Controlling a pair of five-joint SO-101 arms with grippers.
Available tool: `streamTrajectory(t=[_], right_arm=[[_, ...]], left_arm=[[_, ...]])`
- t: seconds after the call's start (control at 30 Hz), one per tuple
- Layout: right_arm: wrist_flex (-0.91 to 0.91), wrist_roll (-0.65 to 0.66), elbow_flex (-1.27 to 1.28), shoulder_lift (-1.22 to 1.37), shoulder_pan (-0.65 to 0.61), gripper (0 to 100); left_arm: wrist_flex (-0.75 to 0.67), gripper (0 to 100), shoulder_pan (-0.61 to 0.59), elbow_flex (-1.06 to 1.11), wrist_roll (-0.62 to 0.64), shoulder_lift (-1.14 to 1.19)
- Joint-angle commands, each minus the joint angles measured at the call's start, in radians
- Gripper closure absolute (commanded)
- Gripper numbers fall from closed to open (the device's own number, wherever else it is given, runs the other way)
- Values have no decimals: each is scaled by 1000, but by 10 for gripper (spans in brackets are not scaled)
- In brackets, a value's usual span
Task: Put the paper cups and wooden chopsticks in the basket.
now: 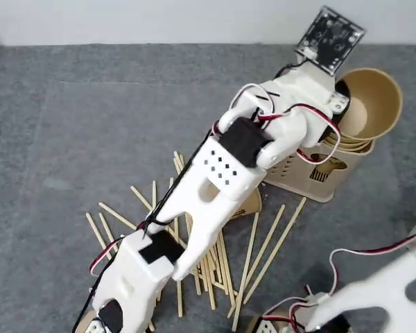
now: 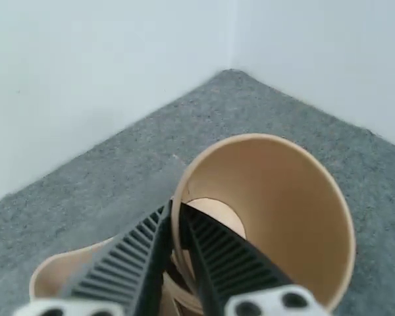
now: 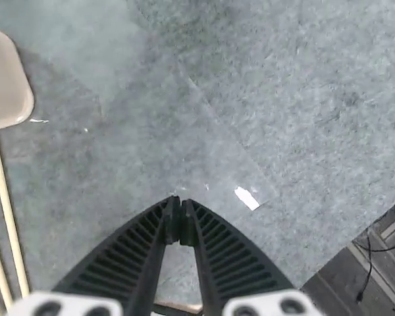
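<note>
My left gripper (image 2: 178, 214) is shut on the rim of a tan paper cup (image 2: 283, 197). In the high view that cup (image 1: 373, 103) tilts over the plastic basket (image 1: 319, 173) at the back right, where more cup rims (image 1: 347, 144) nest below it. Several wooden chopsticks (image 1: 218, 260) lie scattered on the grey mat under the left arm (image 1: 215, 187). My right gripper (image 3: 179, 220) is shut with nothing in it, low over bare mat, and its arm (image 1: 381, 291) is at the front right. Three chopsticks (image 3: 3, 204) lie beside it.
A white wall rises behind the cup and the mat's far corner (image 2: 230, 72). A corner of the tan basket and a small white scrap (image 3: 248, 197) lie on the mat near the right gripper. The table's edge with cables (image 3: 382, 243) is close by.
</note>
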Motion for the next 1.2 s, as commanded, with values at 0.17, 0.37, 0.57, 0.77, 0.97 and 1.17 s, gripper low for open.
streamTrajectory(t=[0.17, 0.37, 0.57, 0.77, 0.97, 1.17], right_arm=[[-16, 11, -12, -24, 4, 990], [-53, 11, -14, -25, 2, 990], [-51, 11, -9, -58, -110, 990], [-47, 6, -8, -165, -246, 990], [-33, 6, 12, -229, -472, 990], [-44, 9, 140, -229, -730, 990]], left_arm=[[-18, 745, -40, -45, 41, -12], [86, 727, -137, -188, 81, -63], [232, 728, -222, -328, 84, -103], [526, 728, -368, -467, 80, -133], [585, 795, -565, -473, 80, -140], [585, 837, -694, -335, 0, -161]])
